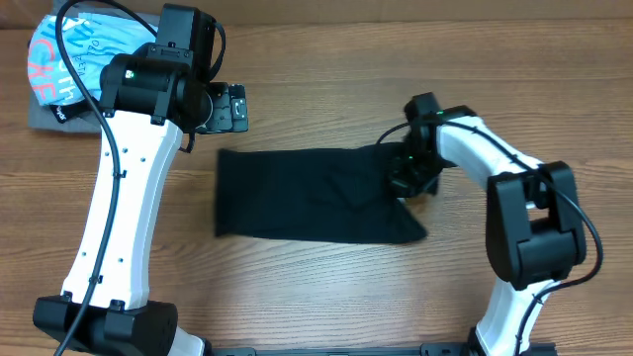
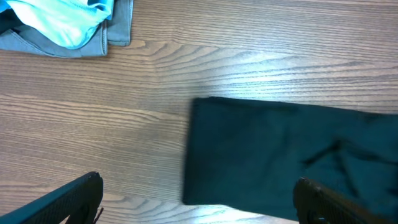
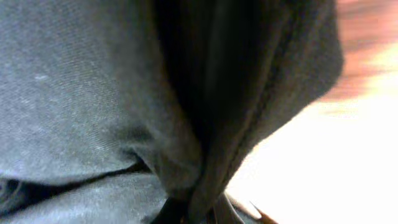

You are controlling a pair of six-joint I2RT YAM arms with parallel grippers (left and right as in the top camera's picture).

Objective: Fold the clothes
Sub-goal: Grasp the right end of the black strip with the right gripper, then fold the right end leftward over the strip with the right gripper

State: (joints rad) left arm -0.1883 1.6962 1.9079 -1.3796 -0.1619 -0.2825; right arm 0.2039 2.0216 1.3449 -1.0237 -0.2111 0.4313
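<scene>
Currently right fingers (image 1: 401, 180) are clamped on the black T-shirt (image 1: 307, 193) at its right edge; left fingers (image 2: 68, 199) hang fully spread, empty. Lift low and carry the edge leftward squarely.

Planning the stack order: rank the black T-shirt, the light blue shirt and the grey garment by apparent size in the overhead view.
1. black T-shirt
2. light blue shirt, partly covered by the left arm
3. grey garment: only an edge shows beneath the blue shirt, so its real size is unsure
</scene>
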